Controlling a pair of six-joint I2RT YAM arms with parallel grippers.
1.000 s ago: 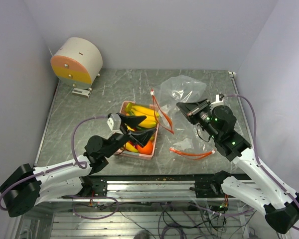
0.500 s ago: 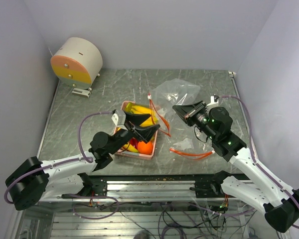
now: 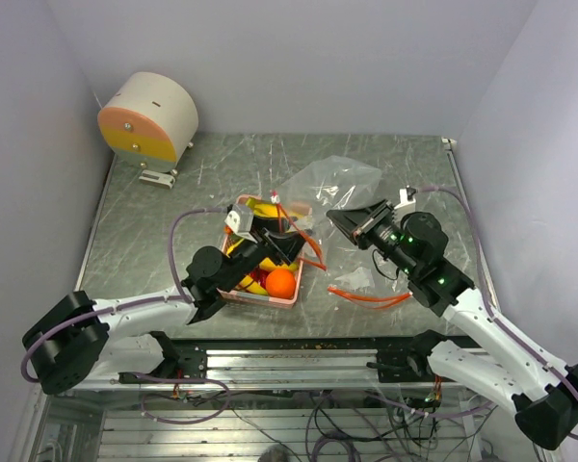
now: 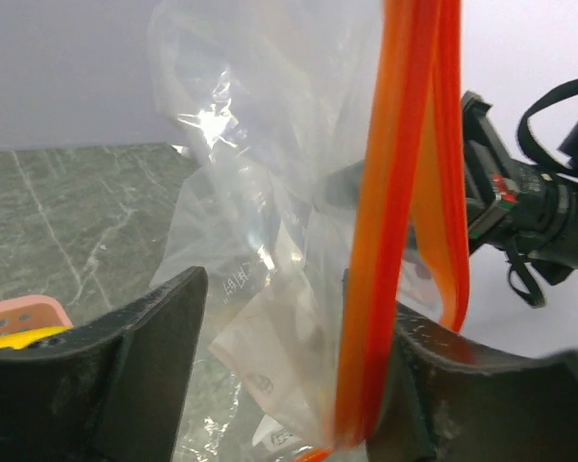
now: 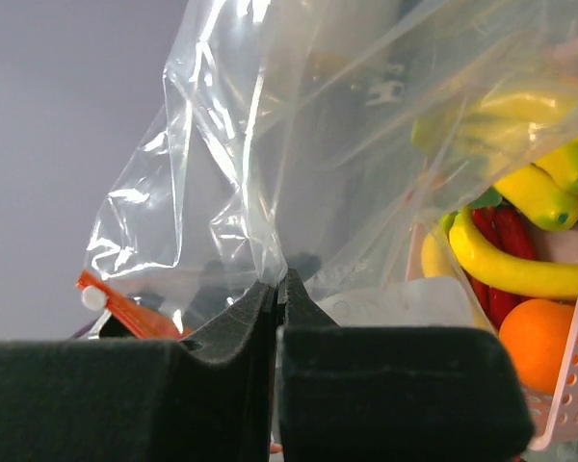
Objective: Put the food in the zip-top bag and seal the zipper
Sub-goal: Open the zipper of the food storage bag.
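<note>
The zip-top bag (image 3: pixel 329 181) was held up off the tabletop around the middle, between the two arms, its clear film crumpled and bulging toward the far edge. The right gripper (image 3: pixel 339 219) had its fingers pressed together on a fold of that film. In the right wrist view the two black pads (image 5: pixel 222 375) met with the plastic caught between them. One end of the zipper (image 5: pixel 125 306), with a small white slider, hung at the lower left of that view.

The left gripper (image 3: pixel 284 243) hovered over the far end of the pink tray (image 3: pixel 260 297) with its fingers spread wide. The left wrist view showed the zipper running nearly upright through the gap, close against the right-hand finger (image 4: pixel 462 385) and well apart from the other. Nothing was pinched there. Another stretch of the orange-red strip lay flat on the table close to the near edge, right of the tray.

The food sat in the tray, which rested just inside the near edge, about midway along it. Yellow bananas (image 5: pixel 520 265) lay over red chili peppers (image 5: pixel 496 236), and the orange (image 3: pixel 281 282) sat at the tray's near right end. A cream and orange drum (image 3: pixel 146 117) stood at the far left corner.
</note>
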